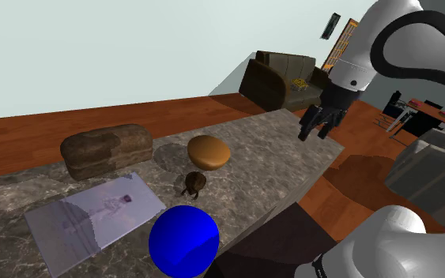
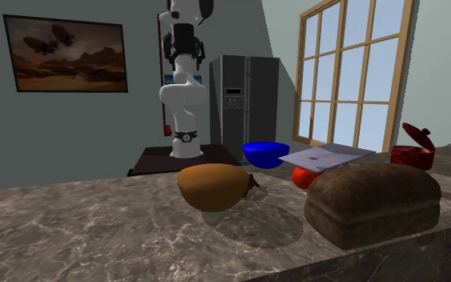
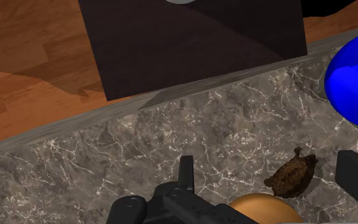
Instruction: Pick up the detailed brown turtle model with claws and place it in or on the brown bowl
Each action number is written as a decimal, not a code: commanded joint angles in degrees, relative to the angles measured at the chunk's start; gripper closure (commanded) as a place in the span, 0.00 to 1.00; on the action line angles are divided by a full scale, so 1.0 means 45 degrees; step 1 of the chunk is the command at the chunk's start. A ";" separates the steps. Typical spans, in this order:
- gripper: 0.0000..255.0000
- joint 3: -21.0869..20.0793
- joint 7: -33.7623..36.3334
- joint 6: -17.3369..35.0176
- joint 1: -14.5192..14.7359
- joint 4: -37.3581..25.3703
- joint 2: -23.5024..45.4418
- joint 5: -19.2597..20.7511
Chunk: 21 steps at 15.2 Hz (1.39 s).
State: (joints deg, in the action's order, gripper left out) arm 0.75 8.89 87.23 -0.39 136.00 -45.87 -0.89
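- Wrist view has the gripper with its two black fingers spread wide. The turtle and the edge of the brown bowl show between them, but down on the table, so it carries nothing.
- From the shoulder view, the gripper hangs high over the table's far corner at that view's right, well apart from everything on the top.
- The turtle sits untouched on the marbled table, toward the edge that faces the stand. It lies nearer one finger than the other, not centred between them.
- On the table, the turtle is just beside the brown bowl, between it and a blue bowl at the stand-side edge.
- In the second exterior view the turtle peeks out from behind the brown bowl, which appears to hold nothing.
- By my judgement, no part of the task is done yet. The gripper has to come across and down over the turtle, close on it, lift it, carry it the short way to the brown bowl and let go.
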 commanded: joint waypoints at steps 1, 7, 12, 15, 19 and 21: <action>0.00 0.0000 0.0000 0.0000 0.0000 0.0000 0.0000 0.0000; 0.00 -0.1731 0.2504 0.2479 0.0026 0.1810 0.0212 -0.0808; 0.00 -0.3280 0.4629 0.4733 0.0006 0.2695 0.1241 -0.1338; 0.00 -0.4248 0.5967 0.6136 -0.0113 0.2928 0.2238 -0.1481; 0.00 -0.5591 0.7915 0.7982 -0.0512 0.2880 0.3964 -0.1287; 0.00 -0.6279 0.9016 0.8854 -0.0835 0.2703 0.4978 -0.0935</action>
State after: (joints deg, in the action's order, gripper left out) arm -25.85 46.75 124.72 -3.52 148.21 -25.65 -5.76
